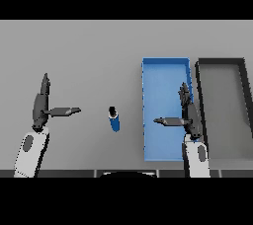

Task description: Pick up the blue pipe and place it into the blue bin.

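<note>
1. Right hand [189, 115]: fingers straight, thumb out, holding nothing; hovers over the right wall of the blue bin [148, 120].
2. Left hand [42, 105]: open likewise, idle toward the table's left edge.
3. Blue pipe [114, 119]: short, on the table [89, 51] near the front edge, between the hands, just left of the bin, untouched.
4. Dark bin [198, 78]: beside the blue bin, toward the right edge.
5. Handling advice: the left hand should probably move right, descend with fingers spread astride the pipe, and close firmly before lifting.
</note>
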Controlling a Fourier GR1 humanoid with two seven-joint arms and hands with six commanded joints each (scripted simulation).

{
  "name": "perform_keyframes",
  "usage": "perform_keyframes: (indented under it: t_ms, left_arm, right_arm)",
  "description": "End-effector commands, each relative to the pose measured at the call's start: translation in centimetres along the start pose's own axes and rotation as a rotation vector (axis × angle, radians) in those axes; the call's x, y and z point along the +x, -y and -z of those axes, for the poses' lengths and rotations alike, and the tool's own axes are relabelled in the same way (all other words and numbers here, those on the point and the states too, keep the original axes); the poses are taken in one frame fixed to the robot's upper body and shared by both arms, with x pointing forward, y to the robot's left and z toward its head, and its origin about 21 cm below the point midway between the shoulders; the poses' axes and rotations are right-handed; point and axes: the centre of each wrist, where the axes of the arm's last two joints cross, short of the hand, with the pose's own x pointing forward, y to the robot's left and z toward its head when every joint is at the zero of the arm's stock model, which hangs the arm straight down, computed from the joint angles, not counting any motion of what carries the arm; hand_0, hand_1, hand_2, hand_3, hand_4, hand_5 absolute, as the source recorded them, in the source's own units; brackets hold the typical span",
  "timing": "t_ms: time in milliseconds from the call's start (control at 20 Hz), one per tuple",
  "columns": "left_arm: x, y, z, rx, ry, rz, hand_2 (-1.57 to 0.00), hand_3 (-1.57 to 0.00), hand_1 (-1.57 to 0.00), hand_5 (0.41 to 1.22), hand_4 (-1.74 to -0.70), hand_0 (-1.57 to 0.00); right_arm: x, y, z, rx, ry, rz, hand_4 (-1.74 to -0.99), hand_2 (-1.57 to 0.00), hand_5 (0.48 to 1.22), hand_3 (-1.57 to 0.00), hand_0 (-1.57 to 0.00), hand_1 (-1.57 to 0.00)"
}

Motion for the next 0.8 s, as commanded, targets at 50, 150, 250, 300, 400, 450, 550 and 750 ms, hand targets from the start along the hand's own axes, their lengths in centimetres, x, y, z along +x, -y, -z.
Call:
perform_keyframes:
  t_ms: [50,150,250,300,400,450,550,750]
  left_arm:
    - [0.0,0.3,-0.1,-0.002,0.010,-0.001,0.00,0.00,0.00,0.594,-0.97,0.00]
    - [0.1,0.7,-0.2,-0.004,0.012,-0.002,0.00,0.00,0.00,0.594,-0.97,0.00]
    - [0.1,1.0,-0.2,-0.005,0.011,-0.004,0.00,0.00,0.00,0.594,-0.97,0.00]
    - [0.5,0.0,-0.3,-0.151,0.058,0.077,0.00,0.00,0.00,0.594,-0.97,0.00]
    - [0.6,-1.5,-0.3,-0.299,0.068,0.147,0.00,0.00,0.00,0.596,-0.97,0.00]
    - [0.7,-1.6,-0.4,-0.340,0.083,0.160,0.00,0.00,0.00,0.596,-0.97,0.00]
    - [0.5,-2.0,-0.6,-0.377,0.083,0.178,0.00,0.00,0.00,0.597,-0.97,0.00]
    - [0.9,-2.0,-2.0,-0.481,0.127,0.163,0.00,0.00,0.00,0.586,-0.97,0.00]
  right_arm:
    - [0.0,0.3,-0.1,-0.003,0.000,-0.001,-1.210,0.00,0.594,0.00,0.00,0.00]
    - [0.0,0.8,-0.1,-0.004,0.000,-0.002,-1.210,0.00,0.594,0.00,0.00,0.00]
    - [-0.1,1.2,-0.1,0.002,-0.004,0.000,-1.210,0.00,0.594,0.00,0.00,0.00]
    - [0.7,2.1,-0.3,0.062,0.054,-0.152,-1.210,0.00,0.594,0.00,0.00,0.00]
    - [1.3,2.7,-1.0,0.126,0.103,-0.293,-1.198,0.00,0.589,0.00,0.00,0.00]
    - [1.0,2.6,-1.2,0.141,0.104,-0.320,-1.195,0.00,0.588,0.00,0.00,0.00]
    - [1.2,2.9,-1.7,0.157,0.110,-0.347,-1.190,0.00,0.586,0.00,0.00,0.00]
    - [1.9,2.6,-2.0,0.160,0.104,-0.362,-1.181,0.00,0.580,0.00,0.00,0.00]
